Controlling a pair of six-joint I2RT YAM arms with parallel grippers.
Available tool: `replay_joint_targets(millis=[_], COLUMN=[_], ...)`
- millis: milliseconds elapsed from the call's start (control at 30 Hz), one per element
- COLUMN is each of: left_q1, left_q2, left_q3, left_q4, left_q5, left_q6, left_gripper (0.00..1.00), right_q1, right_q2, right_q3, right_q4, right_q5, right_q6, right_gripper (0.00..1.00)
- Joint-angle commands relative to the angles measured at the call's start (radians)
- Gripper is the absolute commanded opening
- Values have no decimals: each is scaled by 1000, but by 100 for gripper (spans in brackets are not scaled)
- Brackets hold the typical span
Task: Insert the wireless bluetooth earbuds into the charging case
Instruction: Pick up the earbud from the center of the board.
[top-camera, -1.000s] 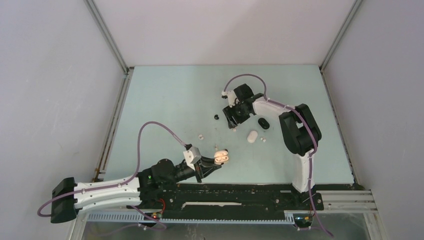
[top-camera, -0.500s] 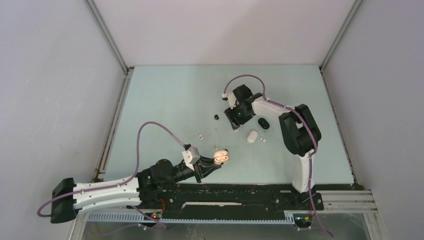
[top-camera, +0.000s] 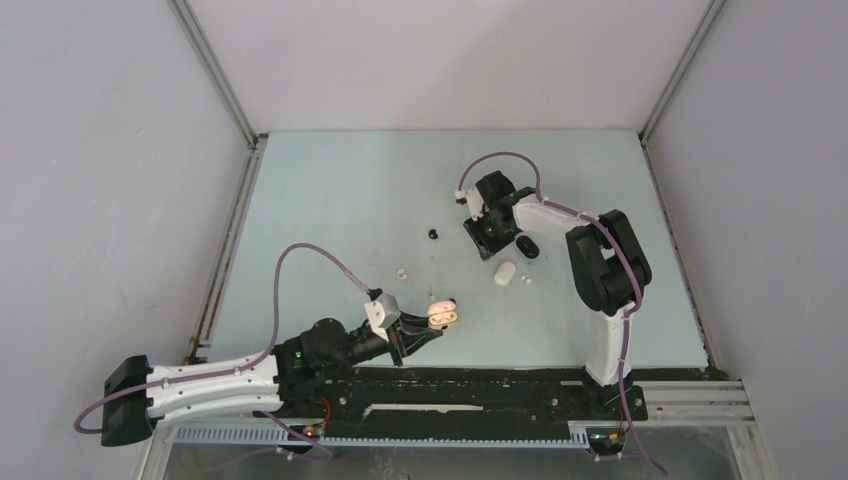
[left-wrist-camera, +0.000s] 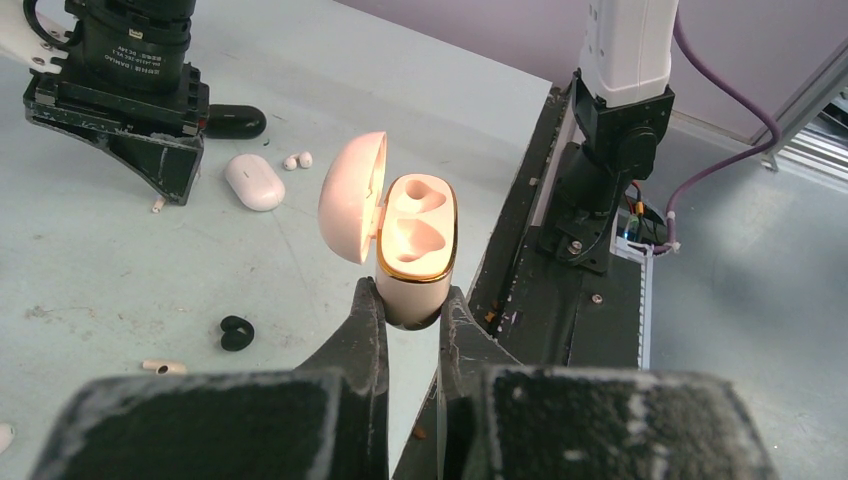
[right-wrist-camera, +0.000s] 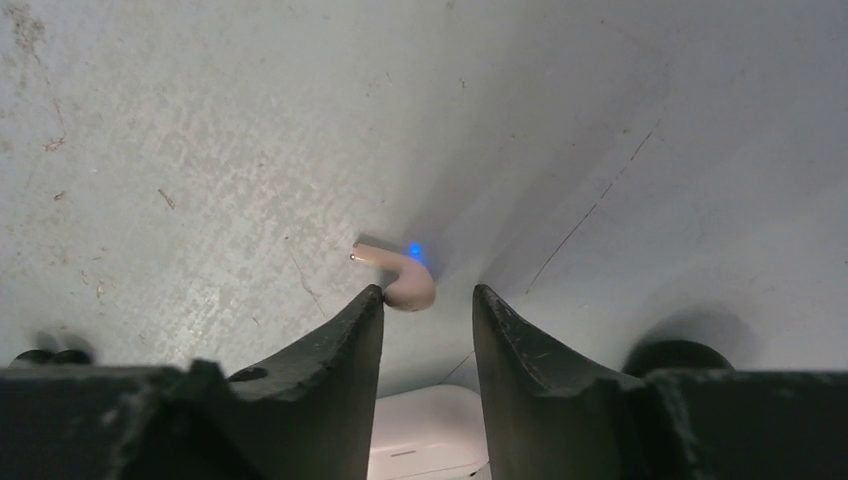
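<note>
My left gripper (left-wrist-camera: 408, 300) is shut on the base of a pale pink charging case (left-wrist-camera: 415, 250), held upright above the table's near edge with its lid swung open and both wells empty. In the top view the case (top-camera: 443, 313) sits at the tip of the left gripper (top-camera: 425, 326). My right gripper (right-wrist-camera: 428, 298) is low over the table with its jaws open. A pale pink earbud (right-wrist-camera: 400, 277), lit blue on one side, lies between the tips, touching the left one with a gap to the right one. In the top view the right gripper (top-camera: 487, 243) hides it.
Beside the right gripper lie a white case (top-camera: 505, 272), a black case (top-camera: 527, 246) and a pair of white earbuds (top-camera: 525, 279). A pair of black earbuds (top-camera: 432, 234) and a white earbud (top-camera: 401, 271) lie further left. A pale stemmed earbud (left-wrist-camera: 163, 367) rests near the left gripper.
The right gripper has shifted to the right and its jaws have narrowed around the pale pink earbud, which the top view no longer shows. The left arm and its case have not moved.
</note>
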Motion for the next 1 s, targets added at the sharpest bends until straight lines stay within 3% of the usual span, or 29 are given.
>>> replay_joint_targets(millis=[0, 100, 667, 700, 733, 967], left_q1=[-6, -6, -6, -6, -6, -6], left_q2=[2, 4, -17, -19, -19, -19], left_q3=[26, 25, 17, 16, 17, 24], left_q4=[54, 54, 35, 34, 32, 22], left_q5=[1, 1, 0, 0, -1, 1], left_q6=[16, 16, 22, 23, 25, 28], left_gripper=[0, 0, 0, 7, 1, 0], right_q1=[1, 2, 2, 0, 1, -7], right_q2=[-35, -29, 17, 21, 26, 65], right_q3=[-13, -13, 14, 19, 27, 81], right_q4=[-29, -27, -10, -13, -17, -53], right_q5=[-6, -21, -66, -68, -69, -82], right_q6=[-15, -20, -56, -58, -58, -80], right_gripper=[38, 32, 30, 30, 30, 35])
